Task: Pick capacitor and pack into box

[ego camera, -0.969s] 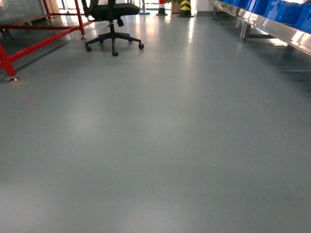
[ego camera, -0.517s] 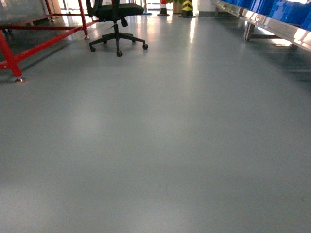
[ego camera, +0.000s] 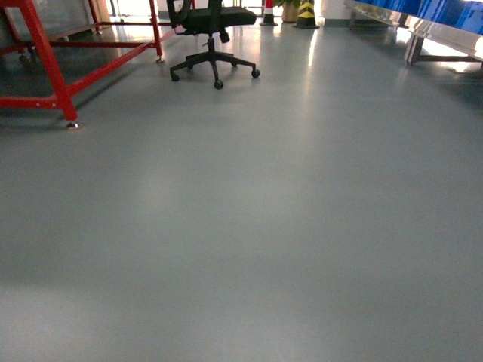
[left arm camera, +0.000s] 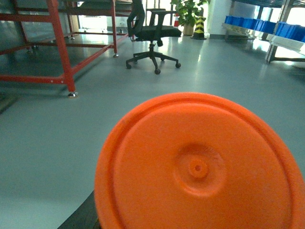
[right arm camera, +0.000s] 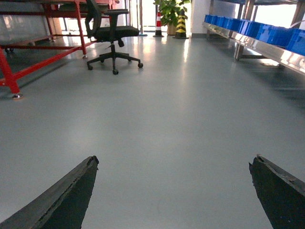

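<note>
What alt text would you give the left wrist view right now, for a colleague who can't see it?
A large orange disc with a small centre dimple fills the lower right, very close to the camera. Behind it, grey floor runs to a red metal frame on the left, a black office chair, and blue bins at far right.

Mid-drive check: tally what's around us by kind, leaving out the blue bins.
Office chair: 1
Red frame: 1
Striped cones: 2, one red-white, one yellow-black
Potted plant: 1
Orange capacitor, close up in the left wrist view: 1
Total: 6
</note>
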Tool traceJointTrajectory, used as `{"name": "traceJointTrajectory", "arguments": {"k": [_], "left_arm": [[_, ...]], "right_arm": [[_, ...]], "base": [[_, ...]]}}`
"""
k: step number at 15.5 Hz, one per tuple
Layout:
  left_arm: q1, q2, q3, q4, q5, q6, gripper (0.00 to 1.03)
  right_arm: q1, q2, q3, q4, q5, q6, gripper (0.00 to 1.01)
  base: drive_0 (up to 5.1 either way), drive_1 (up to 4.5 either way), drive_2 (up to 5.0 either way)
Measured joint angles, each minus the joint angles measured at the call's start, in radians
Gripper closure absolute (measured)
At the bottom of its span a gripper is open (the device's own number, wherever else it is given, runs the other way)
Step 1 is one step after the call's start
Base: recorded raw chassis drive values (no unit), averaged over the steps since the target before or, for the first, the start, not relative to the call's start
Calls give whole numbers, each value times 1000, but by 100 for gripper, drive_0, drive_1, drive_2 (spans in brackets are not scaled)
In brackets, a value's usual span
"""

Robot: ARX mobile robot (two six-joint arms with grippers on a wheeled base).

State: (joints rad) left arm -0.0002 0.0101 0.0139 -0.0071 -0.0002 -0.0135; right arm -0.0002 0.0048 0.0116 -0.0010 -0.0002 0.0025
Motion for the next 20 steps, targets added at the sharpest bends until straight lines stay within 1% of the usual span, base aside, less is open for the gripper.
{"name": "traceJointTrajectory", "arguments": {"k": [20], "left_arm": [[0,0,0,0,0,0,59]], "right_arm": [[0,0,0,-3,0,0,3]], "base": [[-504,237,237]]}}
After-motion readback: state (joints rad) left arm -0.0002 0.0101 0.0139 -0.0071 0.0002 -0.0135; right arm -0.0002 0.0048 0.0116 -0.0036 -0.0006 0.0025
